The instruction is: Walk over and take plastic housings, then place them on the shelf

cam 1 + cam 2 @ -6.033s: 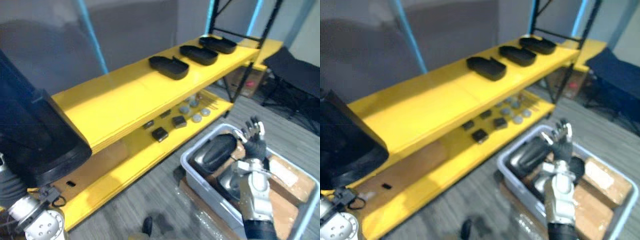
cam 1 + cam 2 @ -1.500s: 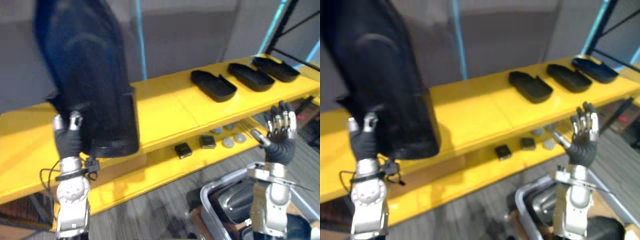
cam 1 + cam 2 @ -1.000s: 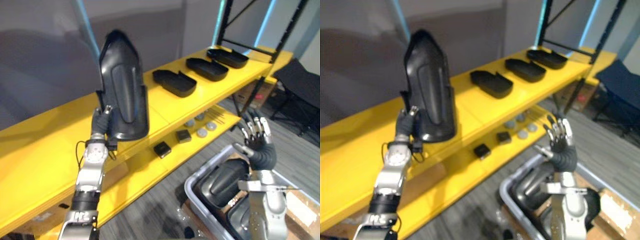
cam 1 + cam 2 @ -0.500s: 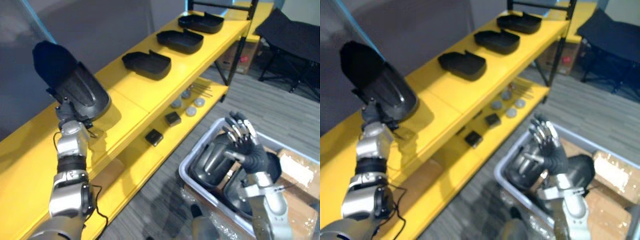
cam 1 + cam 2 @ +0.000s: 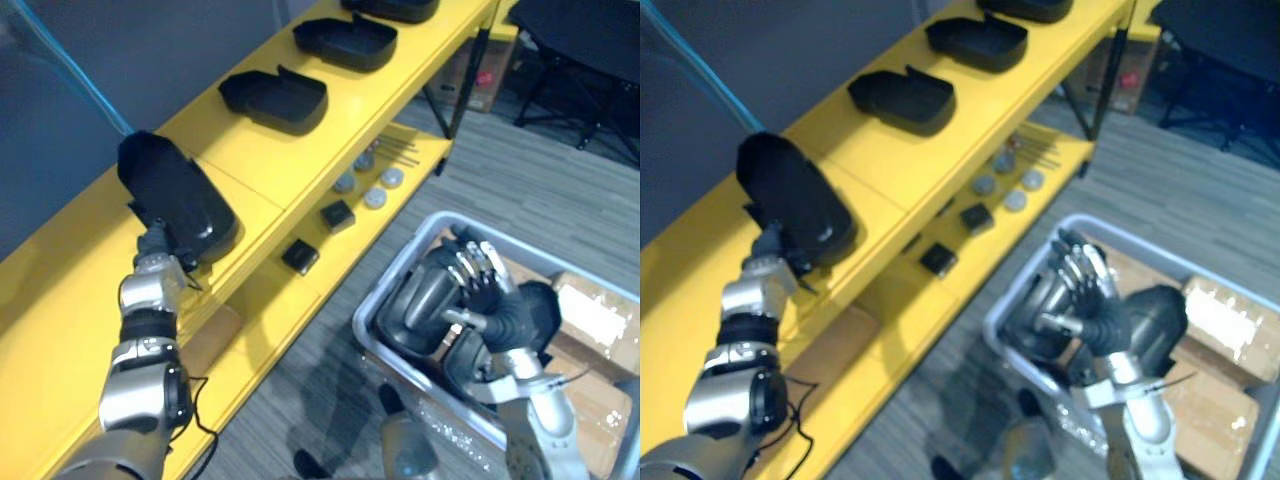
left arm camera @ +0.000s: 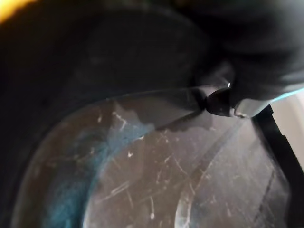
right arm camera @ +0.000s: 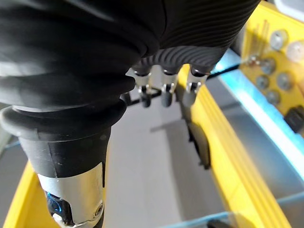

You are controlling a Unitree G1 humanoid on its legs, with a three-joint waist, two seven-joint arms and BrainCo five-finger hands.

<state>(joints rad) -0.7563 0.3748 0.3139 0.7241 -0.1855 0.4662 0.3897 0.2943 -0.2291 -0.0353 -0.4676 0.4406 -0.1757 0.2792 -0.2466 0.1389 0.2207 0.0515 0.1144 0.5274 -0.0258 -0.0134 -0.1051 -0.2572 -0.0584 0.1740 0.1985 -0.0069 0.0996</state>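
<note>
My left hand (image 5: 153,247) is shut on the lower end of a large black plastic housing (image 5: 176,193). The housing tilts over the front part of the yellow top shelf (image 5: 300,150), its low end at the shelf surface. Its scratched dark surface (image 6: 142,166) is close up in the left wrist view. My right hand (image 5: 482,292) is open with spread fingers (image 7: 164,95), hovering over dark housings (image 5: 422,302) in a grey bin (image 5: 393,275).
Three more black housings (image 5: 274,97) (image 5: 345,40) (image 5: 395,8) lie in a row further along the top shelf. The lower shelf holds small black boxes (image 5: 300,257) and grey discs (image 5: 375,198). Cardboard (image 5: 598,325) lies in the bin; a black chair (image 5: 590,40) stands behind.
My left hand has lowered the housing from raised above the shelf down onto it. The camera has tipped further down. My right hand stays open over the bin.
</note>
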